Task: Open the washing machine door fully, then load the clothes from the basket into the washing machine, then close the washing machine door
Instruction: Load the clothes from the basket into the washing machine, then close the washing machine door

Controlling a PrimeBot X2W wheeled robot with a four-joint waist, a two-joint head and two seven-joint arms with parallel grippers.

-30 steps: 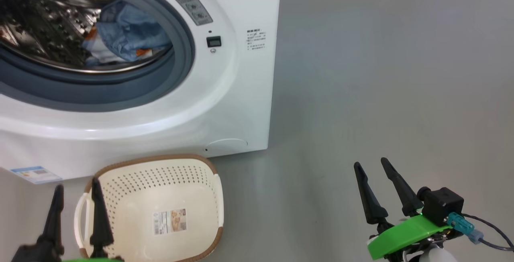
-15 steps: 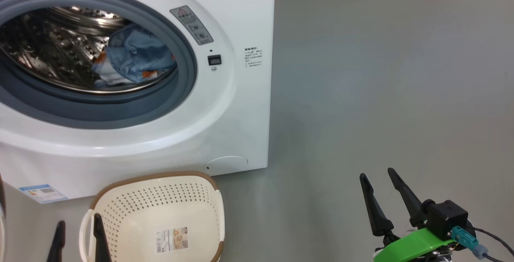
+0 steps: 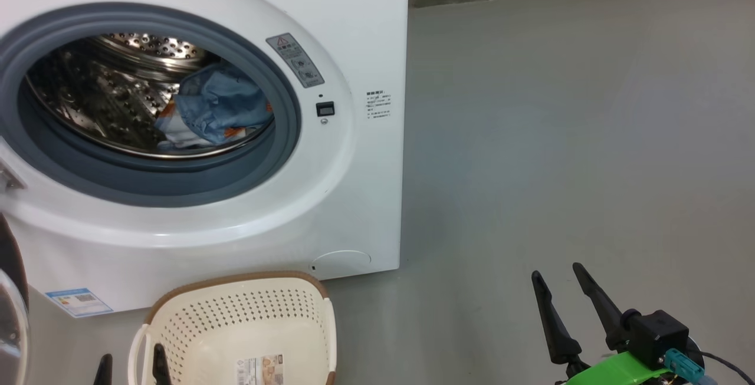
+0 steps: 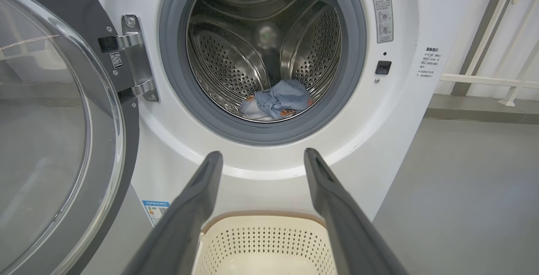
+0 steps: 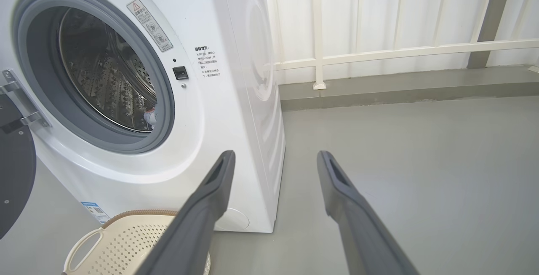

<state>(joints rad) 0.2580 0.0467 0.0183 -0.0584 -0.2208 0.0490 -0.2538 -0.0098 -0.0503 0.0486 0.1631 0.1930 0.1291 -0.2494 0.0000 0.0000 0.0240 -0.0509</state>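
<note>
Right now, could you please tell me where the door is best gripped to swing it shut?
Probably the door by its black rim, far from the hinge, approached from the left with the open left gripper: the glass bulges too roundly to pinch, and the door stands open there.

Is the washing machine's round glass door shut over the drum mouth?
No, the black-rimmed round glass door stands swung open on its hinge, leaving the white washing machine with its mouth uncovered.

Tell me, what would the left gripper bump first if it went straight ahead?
Probably the washing machine, near the grey rubber ring under its open mouth. Depth is unclear, so the left gripper might slip inside instead.
</note>
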